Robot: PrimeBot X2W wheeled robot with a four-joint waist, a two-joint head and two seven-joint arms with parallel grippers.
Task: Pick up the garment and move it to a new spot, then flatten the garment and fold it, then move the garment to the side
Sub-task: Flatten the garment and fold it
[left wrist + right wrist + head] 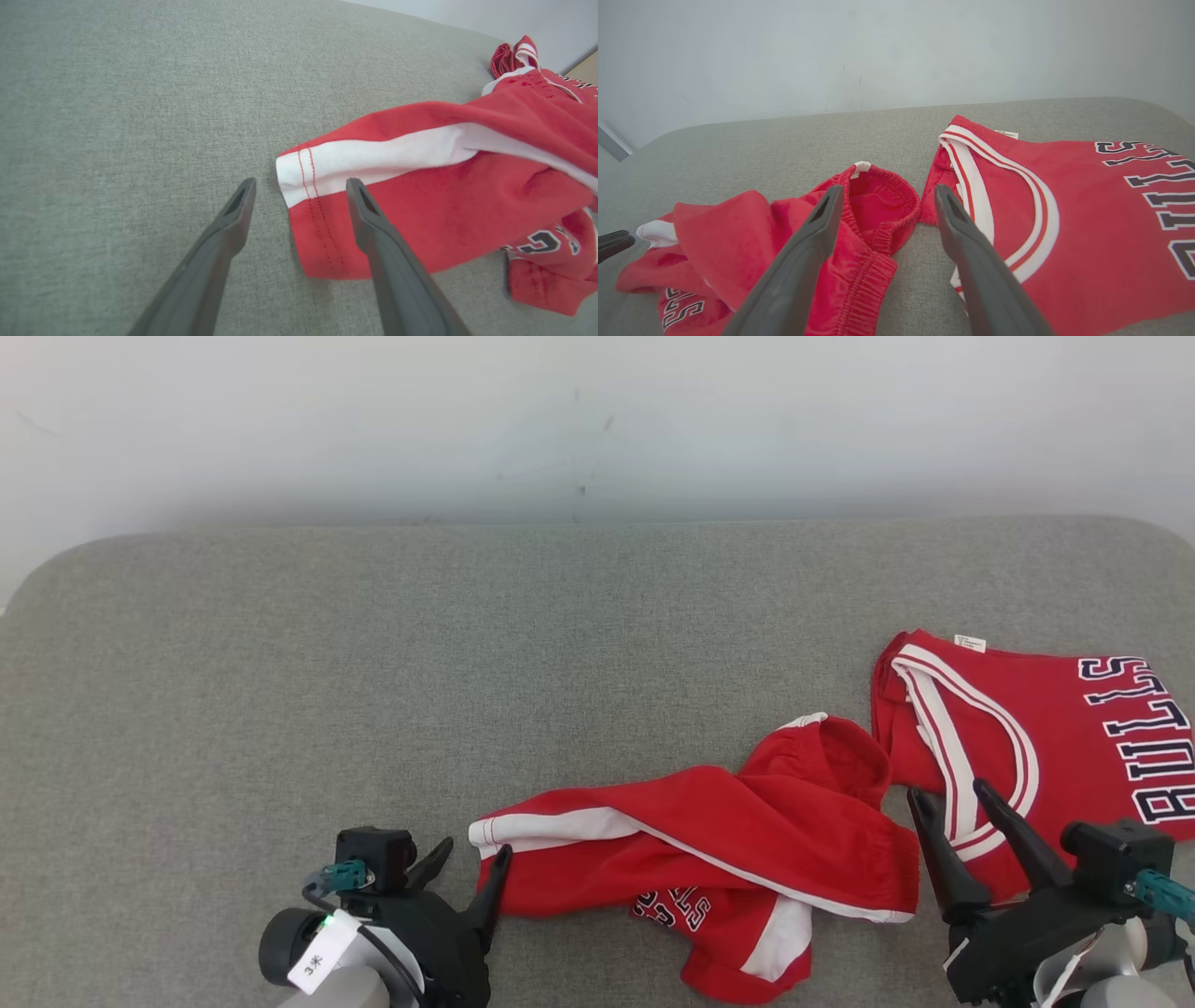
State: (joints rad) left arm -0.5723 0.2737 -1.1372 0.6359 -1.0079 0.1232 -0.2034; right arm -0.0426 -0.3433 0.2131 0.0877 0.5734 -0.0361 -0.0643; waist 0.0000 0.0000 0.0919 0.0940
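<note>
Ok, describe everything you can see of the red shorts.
The red shorts look soft and fleecy, with white side stripes, a gathered elastic waistband and dark-and-white lettering. They lie crumpled and twisted on the grey cushion, waistband beside the jersey, one leg hem between the fingers of the open left gripper.

The red shorts lie crumpled in front of me on the grey fabric surface, neither flattened nor folded. One leg stretches out toward my left, its hem lying flat, with a broad white stripe running along its side. The other leg is bunched under on the side nearest me and shows dark lettering and a white panel. The elastic waistband gapes open at my right, right beside a red jersey.
</note>
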